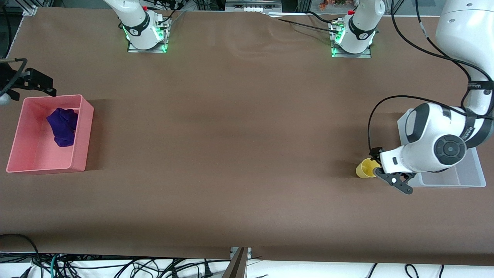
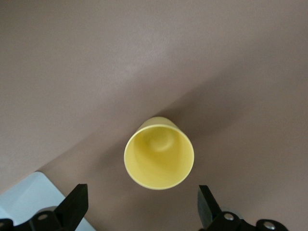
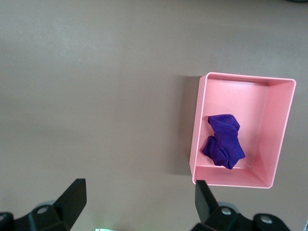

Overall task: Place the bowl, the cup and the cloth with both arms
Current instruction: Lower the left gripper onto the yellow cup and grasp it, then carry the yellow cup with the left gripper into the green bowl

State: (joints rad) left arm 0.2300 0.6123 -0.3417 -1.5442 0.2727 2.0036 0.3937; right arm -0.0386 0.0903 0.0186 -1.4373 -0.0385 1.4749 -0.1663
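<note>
The yellow cup [image 1: 366,168] stands upright on the brown table beside a clear tray. My left gripper [image 1: 380,165] is well above the table near the cup on the tray's side, open and empty. In the left wrist view the cup [image 2: 159,154] lies ahead of the gripper [image 2: 143,204], apart from both fingers. The purple cloth [image 1: 63,121] lies bunched in the pink bin [image 1: 83,127]. My right gripper [image 1: 36,83] is open and empty, high up by the bin's edge nearest the bases. The right wrist view shows the gripper [image 3: 139,202], the cloth [image 3: 224,140] and the bin [image 3: 197,144]. The bowl is out of view.
The clear tray [image 1: 465,173] sits at the left arm's end of the table, mostly covered by the left arm; its corner shows in the left wrist view [image 2: 29,197]. The pink bin is at the right arm's end. Brown table surface [image 1: 231,135] lies between them.
</note>
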